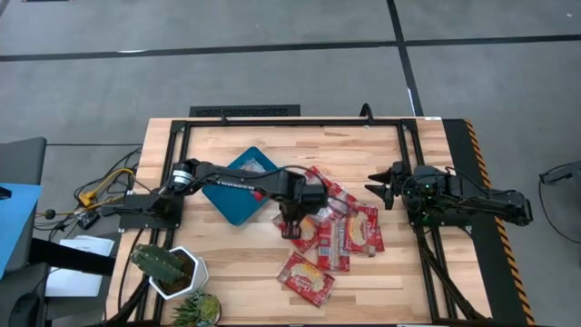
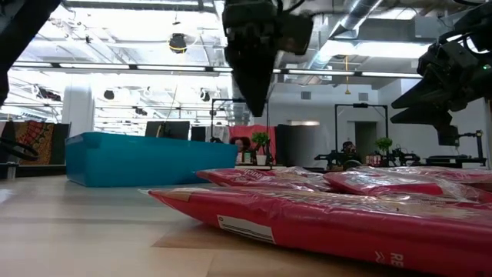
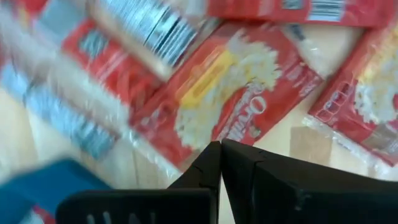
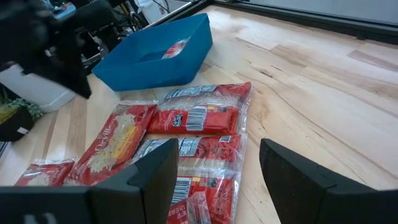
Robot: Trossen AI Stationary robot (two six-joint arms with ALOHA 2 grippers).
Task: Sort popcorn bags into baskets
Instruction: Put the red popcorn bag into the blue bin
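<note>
High view: the closed, empty left end effector (image 1: 292,227) was seen directly above the bags (image 1: 349,229), the open right end effector (image 1: 379,186) beside them.

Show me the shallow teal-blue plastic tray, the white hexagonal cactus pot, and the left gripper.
teal-blue plastic tray (image 4: 186,59): right wrist view, its near wall.
white hexagonal cactus pot (image 1: 192,273): high view, its rim.
left gripper (image 3: 221,163): left wrist view, between its shut fingertips.
</note>
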